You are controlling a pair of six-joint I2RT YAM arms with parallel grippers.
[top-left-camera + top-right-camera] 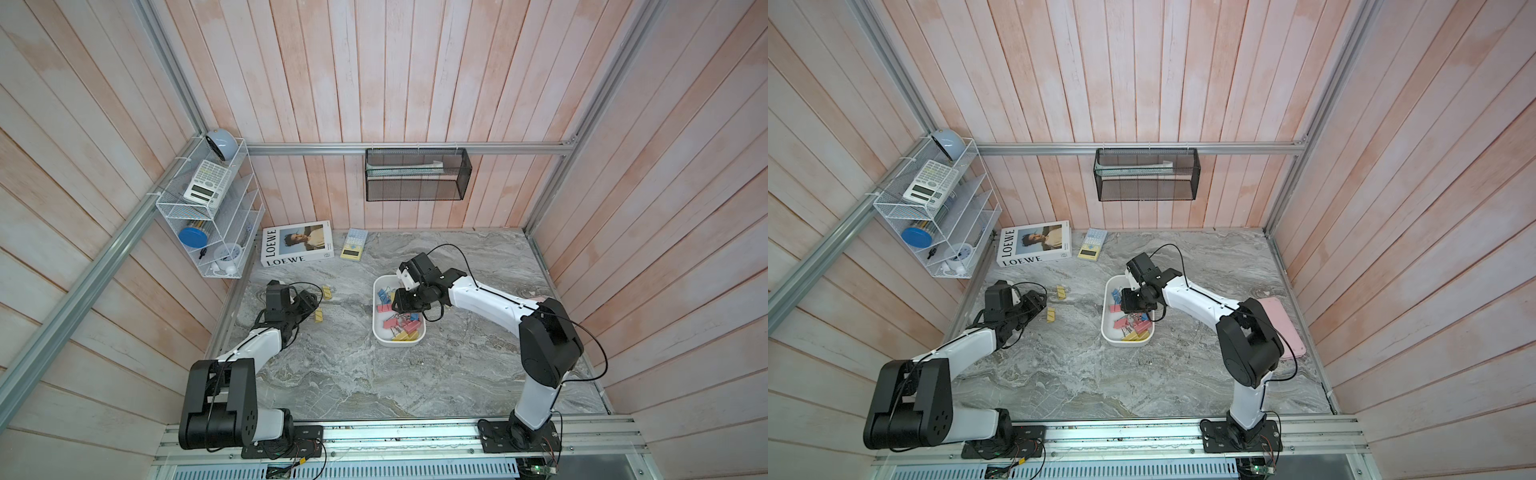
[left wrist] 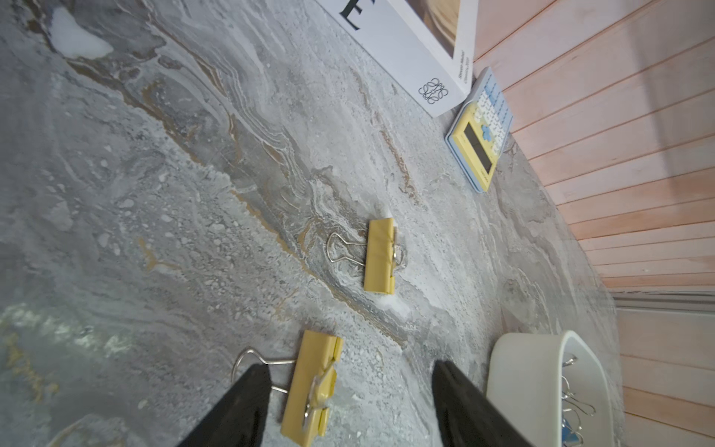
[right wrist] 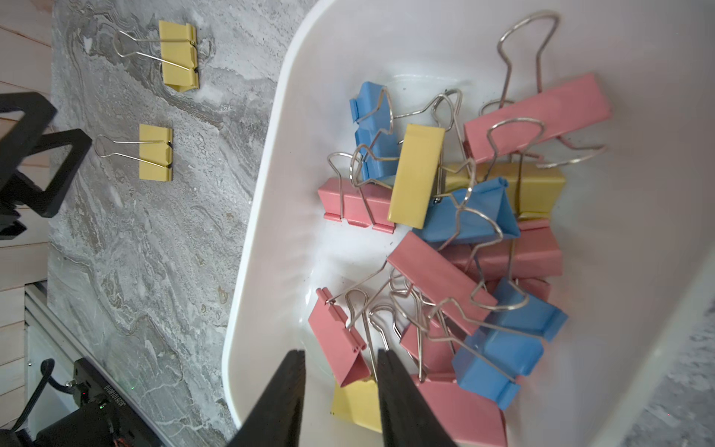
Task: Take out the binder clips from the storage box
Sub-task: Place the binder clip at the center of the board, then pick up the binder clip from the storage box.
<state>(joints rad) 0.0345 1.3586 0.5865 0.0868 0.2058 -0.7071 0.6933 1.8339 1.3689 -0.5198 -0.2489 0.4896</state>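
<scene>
While the left gripper (image 2: 350,365) stands spread over an unloaded yellow binder clip (image 2: 313,387), the right gripper (image 3: 339,353) straddles a pink binder clip (image 3: 332,336), grip uncertain.

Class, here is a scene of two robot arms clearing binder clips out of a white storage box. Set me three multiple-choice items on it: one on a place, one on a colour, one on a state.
1. Where is the right tool?
A) over the book
B) inside the storage box
C) at the wire rack

2. What colour are the two clips lying outside the box?
A) pink
B) blue
C) yellow

3. How does the left tool stand?
A) open, holding nothing
B) shut on a pink clip
C) shut on the calculator

Answers:
1 B: its fingers reach down among the piled clips in the box.
2 C: both lie on the table, and both bodies are yellow.
3 A: its jaws stand apart, with one yellow clip lying free on the table between them.
</scene>
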